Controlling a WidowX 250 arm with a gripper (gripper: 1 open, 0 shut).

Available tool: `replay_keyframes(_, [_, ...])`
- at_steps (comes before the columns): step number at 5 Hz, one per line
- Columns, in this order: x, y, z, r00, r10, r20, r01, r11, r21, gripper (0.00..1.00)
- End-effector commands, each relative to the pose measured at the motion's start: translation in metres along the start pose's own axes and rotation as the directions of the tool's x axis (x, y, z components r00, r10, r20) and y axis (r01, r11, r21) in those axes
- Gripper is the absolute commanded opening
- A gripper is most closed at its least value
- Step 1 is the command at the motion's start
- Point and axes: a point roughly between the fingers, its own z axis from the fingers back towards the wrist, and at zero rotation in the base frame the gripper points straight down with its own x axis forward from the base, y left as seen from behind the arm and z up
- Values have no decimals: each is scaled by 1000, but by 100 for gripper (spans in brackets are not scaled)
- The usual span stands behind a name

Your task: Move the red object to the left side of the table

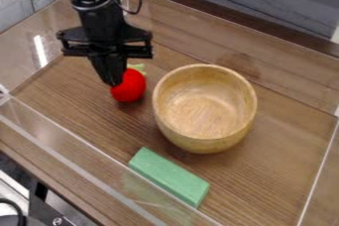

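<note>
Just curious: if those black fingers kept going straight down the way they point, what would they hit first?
Probably the red strawberry toy; the fingers sit right over its left part, with the wooden tabletop beneath.

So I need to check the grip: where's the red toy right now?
In the camera view the red object sits on the table left of centre, just left of the wooden bowl, with the gripper right over its upper left.

Table (284, 121): bowl (204, 106), green block (169, 175), red object (129, 88)
</note>
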Motion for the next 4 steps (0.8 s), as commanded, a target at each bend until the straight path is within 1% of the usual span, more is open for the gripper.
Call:
replay_keyframes(1, [12,8,18,996,61,67,-61,998,1,0])
replay_keyframes(2, [16,21,23,989,127,77,-128,992,7,0])
replay_keyframes(3, [20,22,45,989,128,74,-129,992,9,0])
replay_keyframes(4, [19,20,46,988,138,63,-141,989,38,100])
